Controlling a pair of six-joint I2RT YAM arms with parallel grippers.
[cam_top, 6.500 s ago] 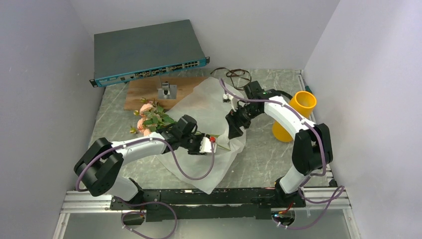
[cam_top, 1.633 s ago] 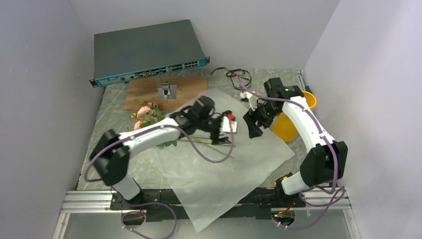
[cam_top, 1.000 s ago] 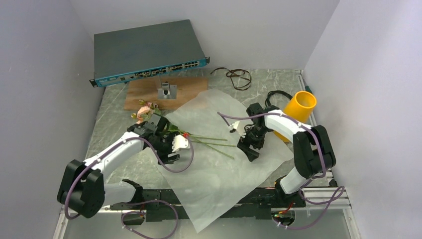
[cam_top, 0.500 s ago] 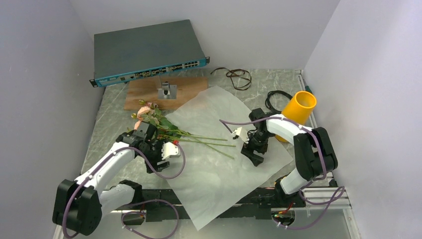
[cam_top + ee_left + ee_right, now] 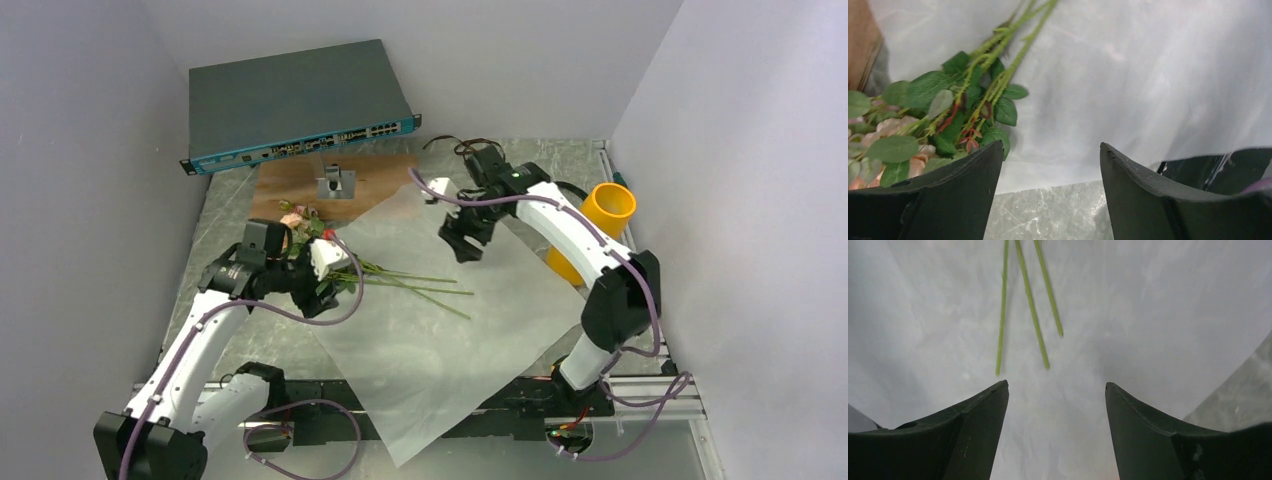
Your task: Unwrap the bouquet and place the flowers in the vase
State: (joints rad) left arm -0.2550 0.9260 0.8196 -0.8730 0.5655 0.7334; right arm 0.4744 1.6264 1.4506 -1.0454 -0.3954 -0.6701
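Observation:
The bouquet is undone. Its translucent white paper sheet (image 5: 450,330) lies spread flat on the marble table. The flowers (image 5: 305,232), pink and peach roses with green leaves, lie at the sheet's left edge, and their thin stems (image 5: 420,285) reach right across the paper. My left gripper (image 5: 322,290) hovers open just by the leaves, over the paper's edge (image 5: 1148,75), with leaves and roses (image 5: 963,95) to its left and nothing between its fingers. My right gripper (image 5: 463,245) hangs open and empty above the paper, with the stem ends (image 5: 1030,305) ahead of it. The yellow-orange vase (image 5: 608,203) stands at the right, behind the right arm.
A grey network switch (image 5: 300,105) leans at the back. In front of it lies a wooden board (image 5: 290,185) carrying a small metal stand (image 5: 335,183). A thin brown ribbon (image 5: 445,143) lies at the back centre. White walls close in on the left and right.
My right gripper has risen from the paper's right part and swung toward the back centre. My left gripper has drawn back and lifted beside the flowers. The flowers and paper stay put.

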